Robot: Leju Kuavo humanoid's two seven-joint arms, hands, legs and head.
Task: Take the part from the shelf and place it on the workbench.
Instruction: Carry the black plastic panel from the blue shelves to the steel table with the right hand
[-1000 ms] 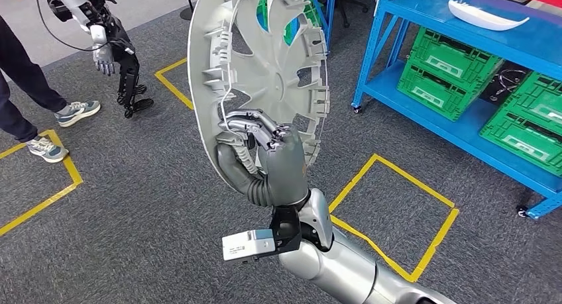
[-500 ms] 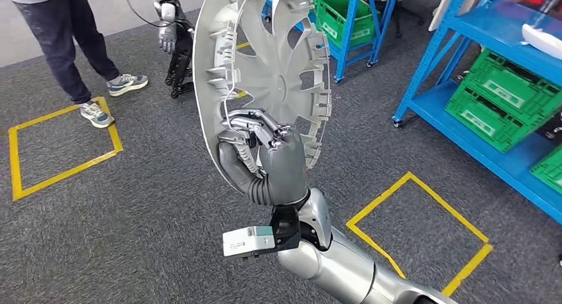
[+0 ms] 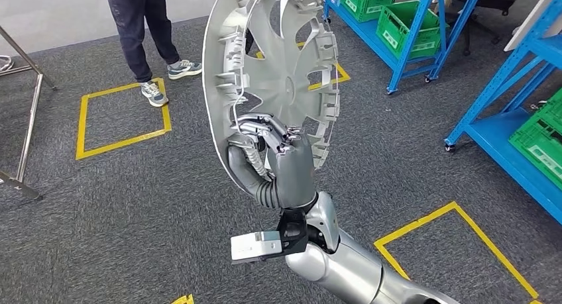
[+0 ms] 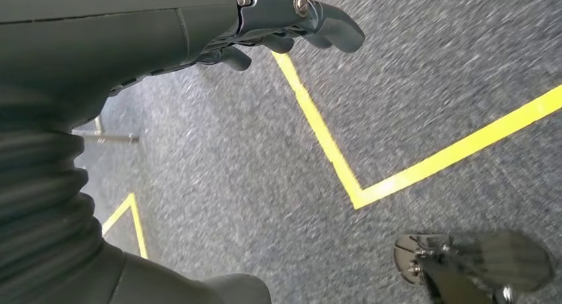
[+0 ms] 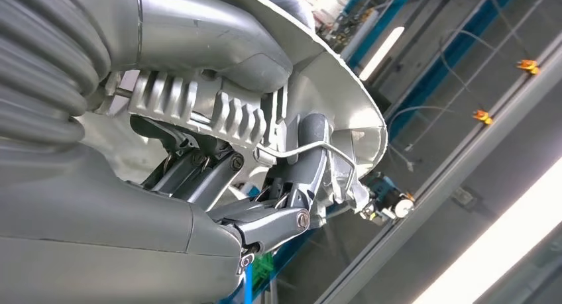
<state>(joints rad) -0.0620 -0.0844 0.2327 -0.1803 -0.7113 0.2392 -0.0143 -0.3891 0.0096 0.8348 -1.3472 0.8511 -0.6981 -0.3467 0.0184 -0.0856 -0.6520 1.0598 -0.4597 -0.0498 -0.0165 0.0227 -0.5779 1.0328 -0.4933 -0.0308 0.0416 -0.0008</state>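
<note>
While the right robot hand point(image 3: 278, 159) grips the silver plastic wheel cover point(image 3: 275, 72) upright by its rim, carrying is underway; next, finding the worktop.

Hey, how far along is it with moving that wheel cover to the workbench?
Done: the wheel cover is off the shelf, gripped at its rim by the right hand and held upright over the carpet. In hand: carrying it; the left hand hangs with nothing in it. Left: reaching the workbench and setting it down.
</note>
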